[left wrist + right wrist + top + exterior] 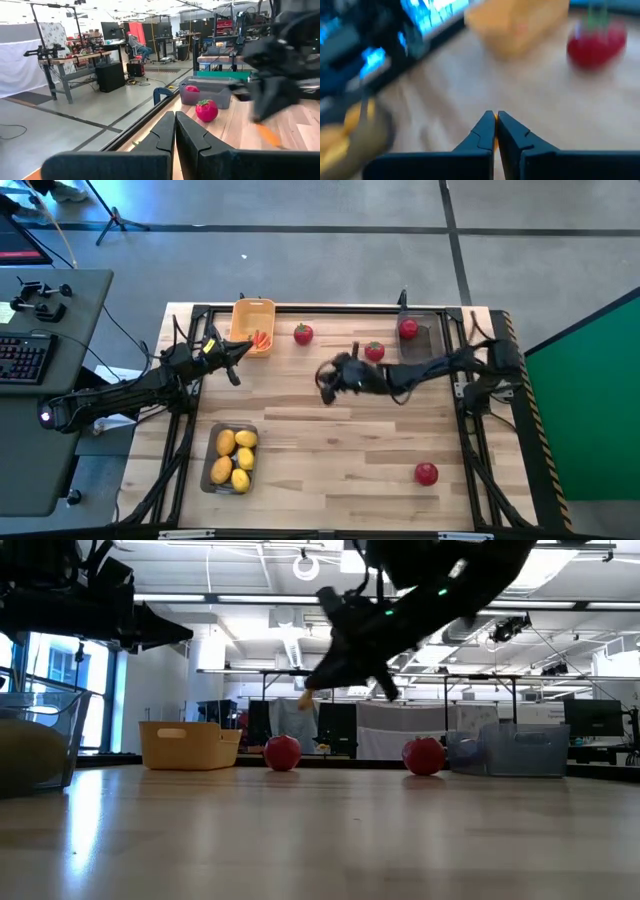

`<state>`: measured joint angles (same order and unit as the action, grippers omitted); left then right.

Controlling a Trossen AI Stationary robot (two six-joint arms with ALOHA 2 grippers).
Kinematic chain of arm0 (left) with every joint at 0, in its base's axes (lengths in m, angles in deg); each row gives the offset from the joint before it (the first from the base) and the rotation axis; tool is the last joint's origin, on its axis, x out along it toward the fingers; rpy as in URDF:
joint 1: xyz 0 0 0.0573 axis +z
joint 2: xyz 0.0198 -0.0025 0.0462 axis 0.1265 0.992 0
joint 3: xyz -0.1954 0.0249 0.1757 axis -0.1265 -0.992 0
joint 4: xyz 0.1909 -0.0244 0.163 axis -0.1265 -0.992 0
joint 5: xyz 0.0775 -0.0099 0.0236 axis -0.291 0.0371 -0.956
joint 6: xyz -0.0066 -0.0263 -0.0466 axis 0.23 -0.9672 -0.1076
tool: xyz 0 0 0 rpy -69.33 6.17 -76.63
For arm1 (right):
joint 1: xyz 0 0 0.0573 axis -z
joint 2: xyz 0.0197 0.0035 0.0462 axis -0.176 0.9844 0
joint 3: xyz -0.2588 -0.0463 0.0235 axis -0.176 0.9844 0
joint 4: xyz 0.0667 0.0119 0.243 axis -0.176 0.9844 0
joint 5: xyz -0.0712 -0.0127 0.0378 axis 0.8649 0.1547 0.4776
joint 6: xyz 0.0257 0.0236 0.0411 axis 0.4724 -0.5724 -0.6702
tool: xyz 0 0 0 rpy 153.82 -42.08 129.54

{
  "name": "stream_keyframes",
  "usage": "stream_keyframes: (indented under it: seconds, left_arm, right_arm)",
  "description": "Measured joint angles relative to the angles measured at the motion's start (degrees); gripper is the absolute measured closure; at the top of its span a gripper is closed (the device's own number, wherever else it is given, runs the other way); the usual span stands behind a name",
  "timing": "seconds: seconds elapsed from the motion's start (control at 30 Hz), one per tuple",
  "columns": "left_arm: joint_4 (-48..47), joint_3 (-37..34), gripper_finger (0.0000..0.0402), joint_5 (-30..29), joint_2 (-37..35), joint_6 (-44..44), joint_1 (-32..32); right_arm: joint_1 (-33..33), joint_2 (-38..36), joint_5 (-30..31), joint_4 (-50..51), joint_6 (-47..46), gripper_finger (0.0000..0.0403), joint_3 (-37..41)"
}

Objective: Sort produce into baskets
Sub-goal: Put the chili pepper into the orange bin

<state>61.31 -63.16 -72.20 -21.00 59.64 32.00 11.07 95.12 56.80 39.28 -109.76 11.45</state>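
Note:
My right gripper [327, 385] hangs over the table's middle, shut on a thin orange carrot piece [268, 134]. My left gripper [175, 120] is shut on nothing and waits level beside the yellow basket [253, 315], which holds carrot pieces [261, 338]. A grey tray [232, 458] at the near left holds several lemons. Another grey tray [432, 332] at the far right holds a red fruit [408, 328]. Loose red fruits lie on the table at the far side [303, 333], [374, 351] and the near right [427, 473]. My right gripper pinches the carrot piece between its two fingers; only an orange sliver [495, 118] shows between the tips. The fingers slant down toward the table's left side. The carrot's free end [303, 698] hangs below the fingers, clear of the table.
A black frame [330, 308] runs along the table's far edge and sides. Bare wood lies between the lemon tray and the near-right red fruit. A side desk with a keyboard [25, 360] stands left of the table.

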Motion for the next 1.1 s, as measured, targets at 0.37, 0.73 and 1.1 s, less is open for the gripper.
stream_keyframes:
  seconds: [0.37, 0.73, 1.1]
  left_arm:
    - [-0.2, 0.0, 0.0401, 0.0, 0.5, -0.3, 0.0]
    - [-0.1, 0.0, 0.0401, 0.0, 1.3, -0.1, 0.0]
    - [-0.1, 0.0, 0.0401, 0.0, 1.4, 0.0, 0.0]
  right_arm:
    - [9.7, 18.3, -2.1, -4.6, 12.8, 0.0403, -24.7]
    - [14.0, 34.3, -4.8, 0.9, 14.1, 0.0403, -49.7]
    - [14.2, 44.6, -5.4, 10.7, 12.1, 0.0387, -65.1]
